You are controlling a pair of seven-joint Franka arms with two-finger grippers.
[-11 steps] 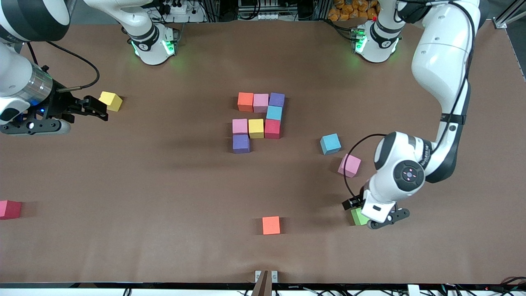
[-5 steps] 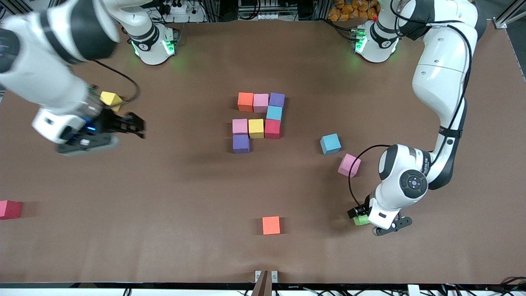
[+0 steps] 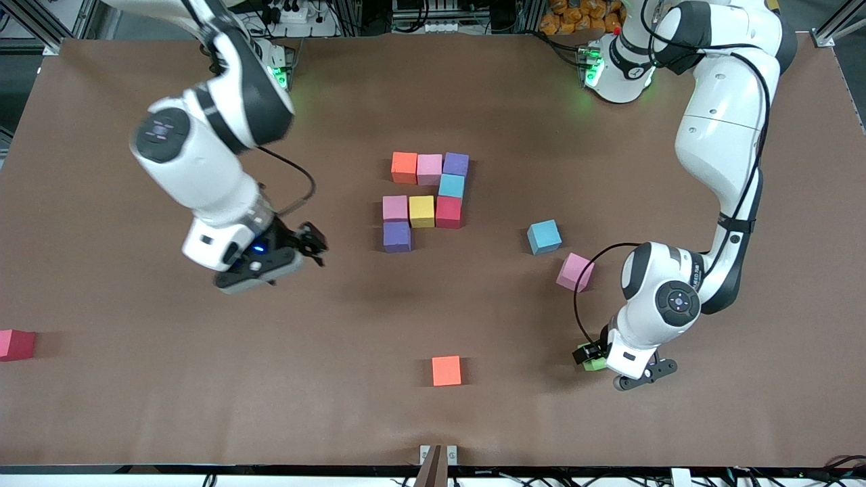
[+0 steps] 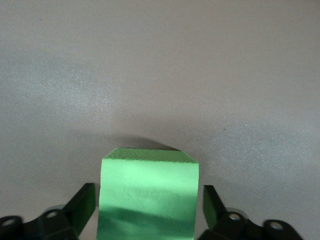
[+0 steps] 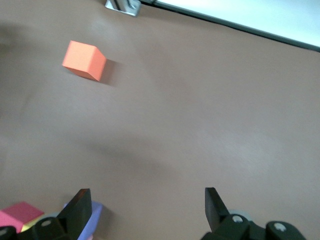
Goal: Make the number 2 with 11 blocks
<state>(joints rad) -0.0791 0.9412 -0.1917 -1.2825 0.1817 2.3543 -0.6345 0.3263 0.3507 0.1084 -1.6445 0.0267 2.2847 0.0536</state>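
Fingers of my left gripper [image 4: 149,210] straddle the green block [image 4: 148,200] with slight gaps; my right gripper [image 3: 312,245] hangs spread over bare table [image 3: 135,379].

The surface [image 3: 203,406] is plain brown. Blocks at its middle: orange [image 3: 404,167], pink [image 3: 429,169], purple [image 3: 456,164], light blue [image 3: 451,185], pink [image 3: 395,207], yellow [image 3: 421,211], red [image 3: 448,212], purple [image 3: 396,236]. Loose blocks: light blue [image 3: 544,237], pink [image 3: 575,272], orange [image 3: 446,370], green [image 4: 148,197], dark pink [image 3: 16,344].

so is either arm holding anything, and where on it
The left gripper has its jaws on either side of the green block, but small gaps show, so a firm hold cannot be told. The right gripper holds nothing.
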